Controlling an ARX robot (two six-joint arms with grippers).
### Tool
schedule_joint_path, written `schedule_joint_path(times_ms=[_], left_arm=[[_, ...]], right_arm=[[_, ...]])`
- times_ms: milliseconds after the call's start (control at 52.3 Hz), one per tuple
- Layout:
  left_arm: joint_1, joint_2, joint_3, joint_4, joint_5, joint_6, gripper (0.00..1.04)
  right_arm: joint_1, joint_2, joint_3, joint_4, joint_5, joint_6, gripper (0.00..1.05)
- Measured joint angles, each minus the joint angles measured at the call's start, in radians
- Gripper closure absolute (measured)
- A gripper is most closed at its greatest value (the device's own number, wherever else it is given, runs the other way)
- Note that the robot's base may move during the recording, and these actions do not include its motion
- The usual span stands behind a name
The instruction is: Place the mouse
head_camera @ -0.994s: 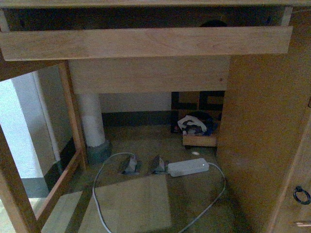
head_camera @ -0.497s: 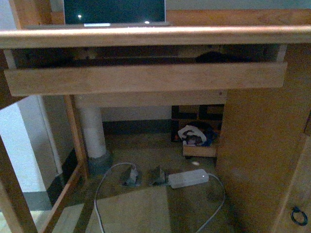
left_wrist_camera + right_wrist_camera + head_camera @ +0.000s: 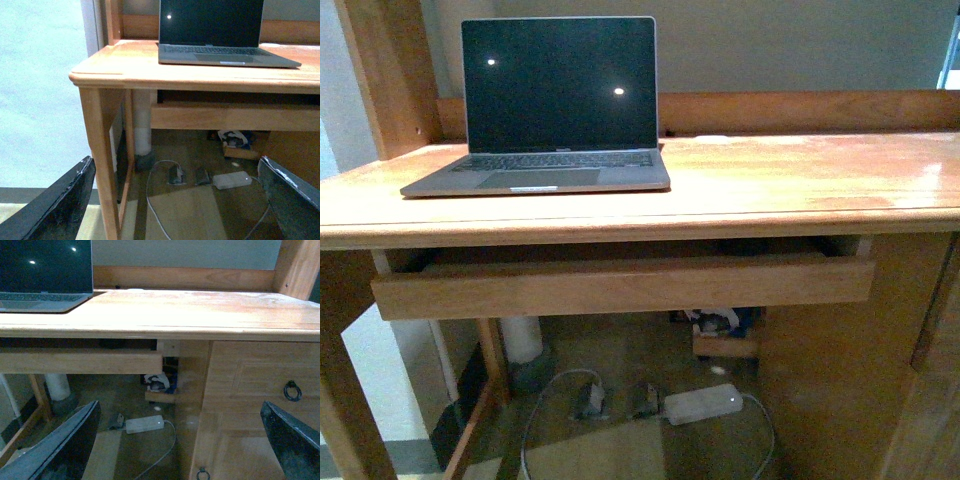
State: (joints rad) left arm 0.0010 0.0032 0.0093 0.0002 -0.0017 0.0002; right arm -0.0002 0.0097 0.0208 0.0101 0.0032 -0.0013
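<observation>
Facing a wooden desk (image 3: 770,190) from the front, with an open grey laptop (image 3: 555,100) on the left part of its top, screen dark but for two light spots. Finding a shallow pull-out tray (image 3: 620,285) just under the desktop, drawn out a little toward the camera, its inside deep in shadow. Cannot place the mouse in any view: too dark inside the tray to tell what lies there. Seeing on the floor beneath the desk a white power brick (image 3: 702,402) with a pale cable (image 3: 528,440) looping away to the left, and further back a small box with crumpled cloth (image 3: 718,322) in it.

Showing, in the left wrist view, the left gripper (image 3: 176,162) released, its black fingers (image 3: 65,205) spread wide at either side, nothing between them, aimed at the desk's left leg and corner. Showing the same for the right gripper (image 3: 180,407) in its own view: fingers (image 3: 65,450) wide apart, grasping nothing, pointed at the desk's right side and a drawer front with a ring handle (image 3: 291,388).
</observation>
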Motion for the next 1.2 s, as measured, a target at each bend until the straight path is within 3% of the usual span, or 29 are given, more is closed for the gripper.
schedule_joint_path(times_ms=[210, 249, 287, 459, 650, 841, 1205], left_arm=[[0.013, 0.013, 0.0, 0.021, 0.029, -0.014, 0.07], [0.099, 0.122, 0.007, 0.136, 0.132, -0.081, 0.07], [0.137, 0.256, 0.014, 0.243, 0.171, -0.162, 0.07], [0.056, 0.801, 0.103, 0.737, 0.21, -0.499, 0.07], [0.029, 1.281, 0.3, 1.028, 0.199, -0.766, 0.07], [0.011, 1.638, 0.438, 1.049, 0.19, -0.958, 0.07], [0.007, 1.635, 0.429, 1.054, 0.187, -0.998, 0.07]], right_arm=[[0.0, 0.0, 0.0, 0.0, 0.0, 0.0, 0.07], [0.0, 0.0, 0.0, 0.0, 0.0, 0.0, 0.07], [0.0, 0.0, 0.0, 0.0, 0.0, 0.0, 0.07], [0.0, 0.0, 0.0, 0.0, 0.0, 0.0, 0.07], [0.0, 0.0, 0.0, 0.0, 0.0, 0.0, 0.07], [0.0, 0.0, 0.0, 0.0, 0.0, 0.0, 0.07], [0.0, 0.0, 0.0, 0.0, 0.0, 0.0, 0.07]])
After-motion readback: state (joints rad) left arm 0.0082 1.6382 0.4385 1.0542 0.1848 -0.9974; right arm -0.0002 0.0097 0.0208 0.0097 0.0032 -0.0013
